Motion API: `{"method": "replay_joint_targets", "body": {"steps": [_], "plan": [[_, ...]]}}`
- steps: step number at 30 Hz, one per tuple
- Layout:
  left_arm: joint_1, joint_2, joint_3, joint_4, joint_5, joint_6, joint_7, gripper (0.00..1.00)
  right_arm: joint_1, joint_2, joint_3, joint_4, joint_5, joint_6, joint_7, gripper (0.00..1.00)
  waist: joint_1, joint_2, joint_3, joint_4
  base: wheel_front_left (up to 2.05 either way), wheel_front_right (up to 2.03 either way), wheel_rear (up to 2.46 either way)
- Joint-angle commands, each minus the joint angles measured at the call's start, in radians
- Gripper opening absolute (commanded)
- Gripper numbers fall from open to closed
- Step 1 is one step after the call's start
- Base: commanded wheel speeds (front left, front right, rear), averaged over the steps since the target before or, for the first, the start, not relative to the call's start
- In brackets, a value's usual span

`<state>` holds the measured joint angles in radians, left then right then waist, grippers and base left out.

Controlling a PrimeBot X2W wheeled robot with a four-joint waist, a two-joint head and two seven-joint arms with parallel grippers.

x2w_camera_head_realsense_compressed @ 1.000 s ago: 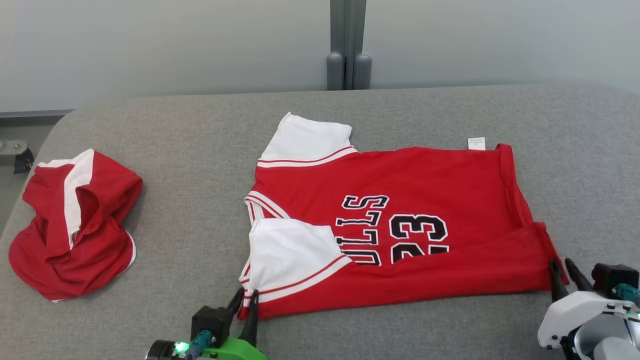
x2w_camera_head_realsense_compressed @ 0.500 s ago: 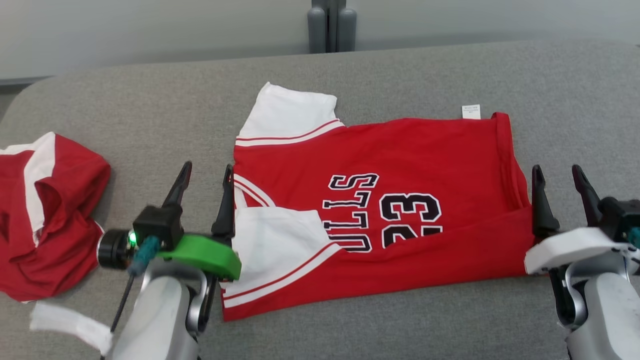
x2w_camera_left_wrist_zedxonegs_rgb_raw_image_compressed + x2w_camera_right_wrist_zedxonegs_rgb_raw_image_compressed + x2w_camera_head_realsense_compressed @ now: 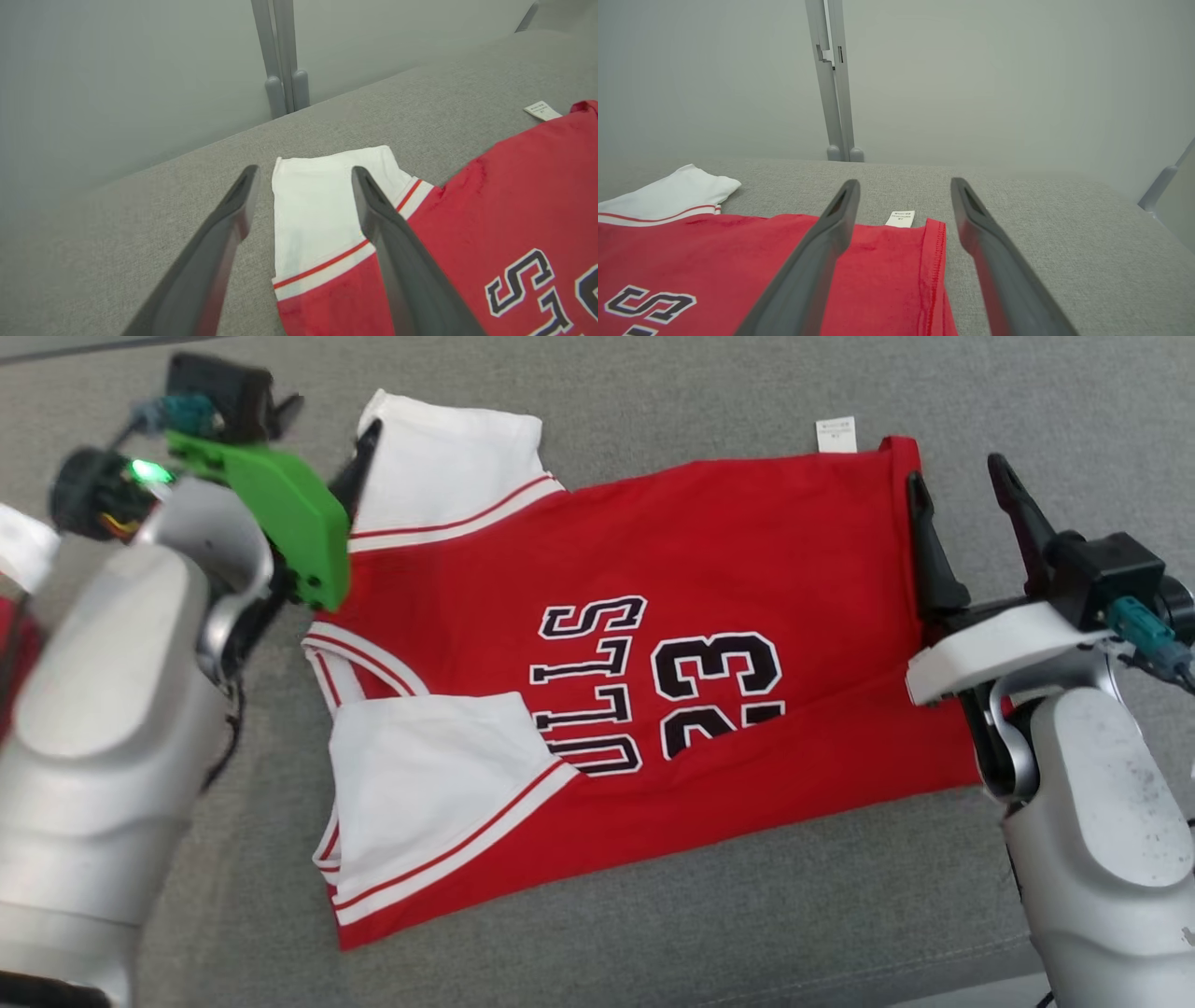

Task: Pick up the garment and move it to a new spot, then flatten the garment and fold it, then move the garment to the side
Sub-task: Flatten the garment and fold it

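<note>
**Jaws wide over jersey (image 3: 728,541)**

Red knit jersey is lying flat at the middle of the woven pad (image 3: 653,915), near edge folded over. Left gripper (image 3: 303,172), jaws apart, is framing the white sleeve (image 3: 317,200); right gripper (image 3: 901,182), equally spread, is hanging over the stitched hem (image 3: 934,261).

On the garment (image 3: 709,551), lettering part-covered by the folded white sleeve (image 3: 429,775) and a red fold below; label (image 3: 836,434) print too small to read; left arm (image 3: 103,709) blurred, hiding most of a red cloth (image 3: 7,644) cut off at head view's edge.
</note>
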<state>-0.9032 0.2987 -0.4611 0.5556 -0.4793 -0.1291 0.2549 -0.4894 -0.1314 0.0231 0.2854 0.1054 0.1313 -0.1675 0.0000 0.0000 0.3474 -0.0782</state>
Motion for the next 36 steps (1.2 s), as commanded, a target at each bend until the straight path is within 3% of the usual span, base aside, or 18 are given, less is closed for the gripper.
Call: {"method": "replay_joint_targets", "body": {"steps": [1,5,13,26,35,36], "plan": [[-0.046,0.051,-0.026,0.007,-0.036,-0.001,0.037,1.0,-0.032,0.003,0.015,0.001,-0.003,-0.001,-0.001,1.0,0.0,0.0,0.099,-0.096,0.0,0.0,0.0],[-0.163,0.15,-0.102,0.027,-0.153,-0.001,0.135,1.0,-0.094,0.005,0.053,0.033,0.005,-0.001,-0.014,1.0,0.0,0.0,0.134,-0.145,0.0,0.0,0.0],[-0.278,0.266,-0.217,0.085,-0.26,-0.002,0.272,1.0,-0.168,0.017,0.086,0.086,0.017,-0.001,-0.046,1.0,0.0,0.0,0.182,-0.196,0.0,0.0,0.0],[-0.362,0.293,-0.325,0.193,-0.297,-0.002,0.247,1.0,-0.194,0.037,0.089,0.13,0.008,-0.001,-0.08,1.0,0.0,0.0,0.217,-0.225,0.0,0.0,0.0],[-0.384,0.278,-0.386,0.259,-0.331,-0.002,0.242,1.0,-0.208,0.042,0.08,0.142,-0.003,-0.001,-0.089,1.0,0.0,0.0,0.225,-0.233,0.0,0.0,0.0],[-0.388,0.275,-0.394,0.261,-0.337,-0.002,0.243,0.36,-0.209,0.041,0.078,0.143,-0.004,-0.001,-0.09,1.0,0.0,0.0,0.226,-0.232,0.0,0.0,0.0]]}}
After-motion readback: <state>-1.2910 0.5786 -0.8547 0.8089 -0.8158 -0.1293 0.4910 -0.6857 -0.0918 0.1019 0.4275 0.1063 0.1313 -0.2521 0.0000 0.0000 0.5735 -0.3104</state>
